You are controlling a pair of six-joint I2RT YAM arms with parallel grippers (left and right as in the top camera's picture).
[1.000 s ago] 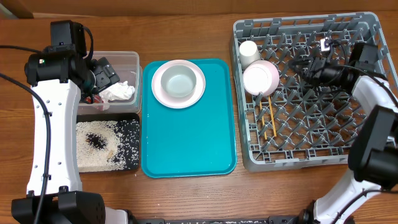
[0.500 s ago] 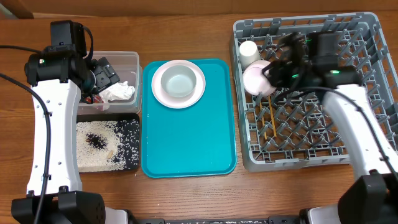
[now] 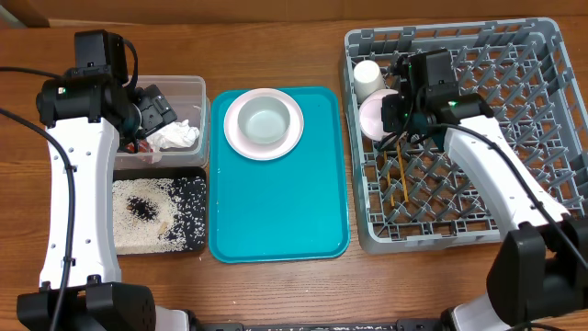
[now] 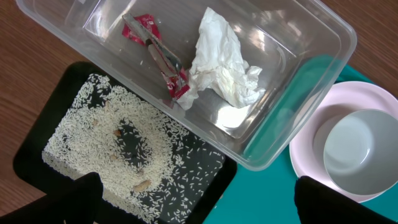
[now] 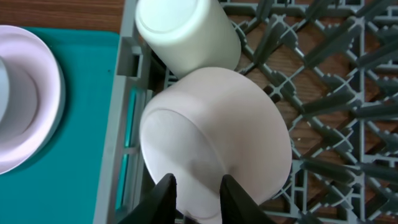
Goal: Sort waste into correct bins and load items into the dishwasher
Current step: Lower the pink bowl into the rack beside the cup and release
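A pale pink bowl [image 5: 217, 124] lies tipped in the grey dishwasher rack [image 3: 441, 241], beside a white cup [image 3: 368, 77] and the chopsticks [image 3: 401, 179]. My right gripper [image 5: 200, 199] hovers right over this bowl, its fingers a narrow gap apart with nothing pinched between them. My left gripper [image 4: 199, 198] hangs wide open and empty above the bins. The clear tub [image 4: 323, 37] holds the crumpled napkin [image 4: 224, 62] and red wrapper [image 4: 158, 56]. Rice [image 4: 93, 137] covers the black tray [image 3: 195, 188]. A second bowl [image 3: 264, 119] rests on the plate [image 3: 241, 142].
The teal serving tray [image 3: 276, 211] lies in the middle of the wooden table, carrying only the plate and bowl at its far end. Upright pegs fill the rack floor to the right of the bowl.
My right arm swung from the rack's far right side leftward to the pink bowl. The bowl, the cup and the left arm have stayed put.
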